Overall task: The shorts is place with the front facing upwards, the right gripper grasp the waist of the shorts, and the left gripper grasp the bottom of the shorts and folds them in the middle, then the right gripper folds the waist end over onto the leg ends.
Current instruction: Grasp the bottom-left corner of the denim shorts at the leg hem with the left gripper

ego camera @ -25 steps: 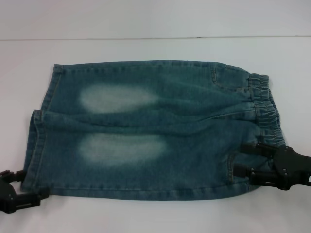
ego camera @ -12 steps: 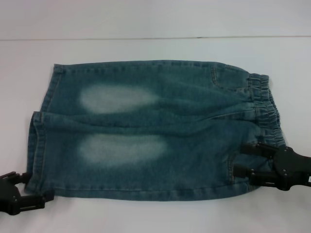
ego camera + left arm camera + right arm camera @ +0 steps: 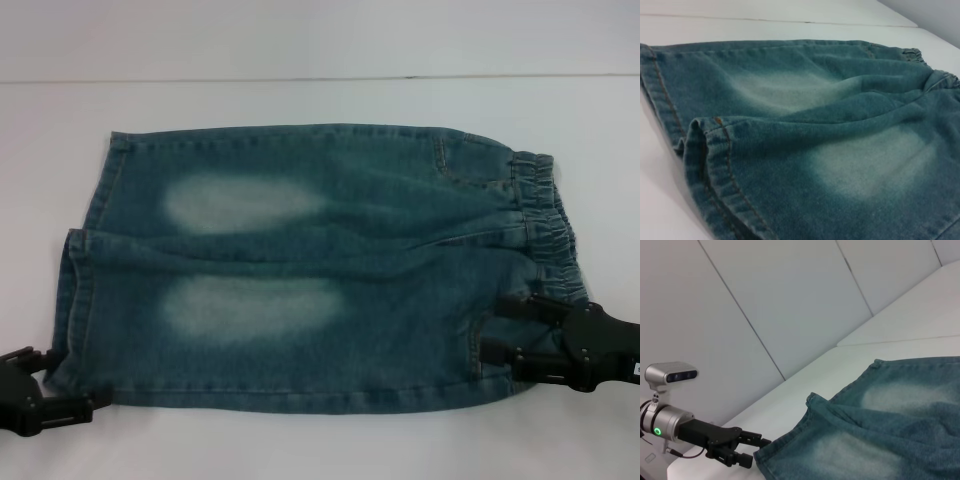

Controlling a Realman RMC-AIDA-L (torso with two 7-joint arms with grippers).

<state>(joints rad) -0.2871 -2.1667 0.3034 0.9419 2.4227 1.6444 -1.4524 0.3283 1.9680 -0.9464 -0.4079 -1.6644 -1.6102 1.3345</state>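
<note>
At the left edge of the head view the left gripper [image 3: 70, 385] sits low on the white table [image 3: 300, 60], its black fingers parted around the near corner of the bottom of the shorts [image 3: 80, 300] — the lower finger reaches along the table just under the hem, the upper one lies beside it, and whether either actually presses the cloth cannot be told. The right wrist view shows the same claw [image 3: 747, 450] from farther off, with its silver wrist and green ring light, fingertips at the denim corner. The shorts [image 3: 310, 270] lie flat and front-up across the middle of the table, leg hems to the left, two pale faded patches one above the other, pockets toward the right. At the right end the gathered waist [image 3: 545, 230] puckers upright along the edge. The right gripper [image 3: 505, 328] reaches in from the right border at the near corner of the waist, its two fingers spread apart with their tips hovering over the denim just below the elastic band — not closed on it.
</note>
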